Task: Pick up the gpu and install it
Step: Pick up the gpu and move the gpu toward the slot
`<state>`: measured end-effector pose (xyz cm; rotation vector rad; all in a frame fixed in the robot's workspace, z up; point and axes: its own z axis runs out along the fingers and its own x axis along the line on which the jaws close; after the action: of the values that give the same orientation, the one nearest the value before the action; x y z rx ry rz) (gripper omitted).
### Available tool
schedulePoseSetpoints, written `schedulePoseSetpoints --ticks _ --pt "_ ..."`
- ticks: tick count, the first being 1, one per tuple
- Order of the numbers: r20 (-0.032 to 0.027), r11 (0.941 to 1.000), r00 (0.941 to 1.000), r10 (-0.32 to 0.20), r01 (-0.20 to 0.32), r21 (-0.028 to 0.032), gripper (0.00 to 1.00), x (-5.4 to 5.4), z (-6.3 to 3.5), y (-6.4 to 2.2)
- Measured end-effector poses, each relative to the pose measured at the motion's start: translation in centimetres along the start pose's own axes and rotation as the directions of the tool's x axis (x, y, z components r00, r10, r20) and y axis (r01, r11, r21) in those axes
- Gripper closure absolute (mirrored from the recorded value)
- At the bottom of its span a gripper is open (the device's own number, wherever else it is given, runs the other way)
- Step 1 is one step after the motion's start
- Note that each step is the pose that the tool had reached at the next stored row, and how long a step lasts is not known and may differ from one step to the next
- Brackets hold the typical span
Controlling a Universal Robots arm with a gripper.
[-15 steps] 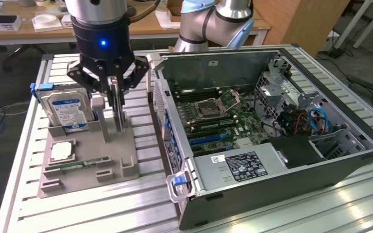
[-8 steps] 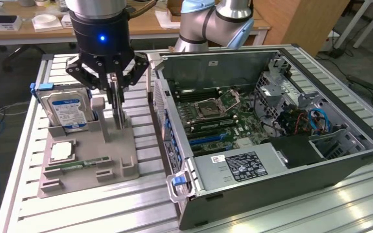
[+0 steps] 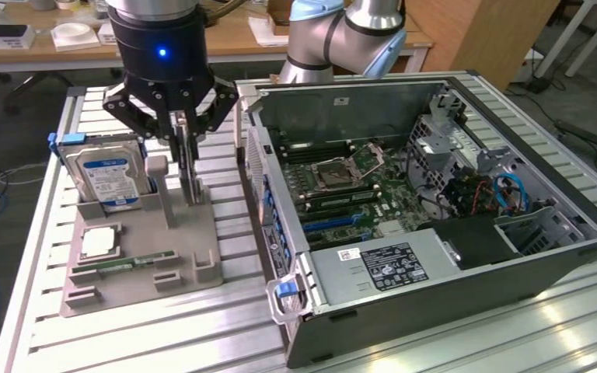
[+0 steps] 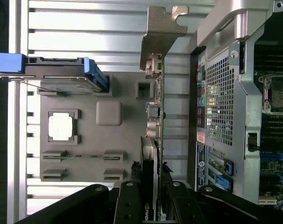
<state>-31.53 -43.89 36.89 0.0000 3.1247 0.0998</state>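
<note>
gpu (image 3: 190,177): thin dark card w/ silver bracket, upright in grey holder (image 3: 179,237)

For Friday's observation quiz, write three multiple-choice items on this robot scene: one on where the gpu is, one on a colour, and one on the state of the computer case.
1. Where is the gpu?
A) standing on edge in the grey holder
B) plugged into a slot in the computer
C) lying flat on the table

2. What colour is the label of the hard drive?
A) red
B) blue
C) yellow

3. In what state is the computer case?
A) closed
B) open, with its inside showing
C) wrapped in foil

Answers:
1 A: the card stands upright in the holder, beside the hard drive.
2 B: the label on its face is blue.
3 B: the boards and cables inside lie bare.
</note>
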Motion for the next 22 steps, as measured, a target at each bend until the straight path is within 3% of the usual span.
schedulePoseSetpoints --ticks 22 --pt "-0.0001 1.0 1.0 0.0 0.0 -0.0009 0.73 0.0 -1.77 0.11"
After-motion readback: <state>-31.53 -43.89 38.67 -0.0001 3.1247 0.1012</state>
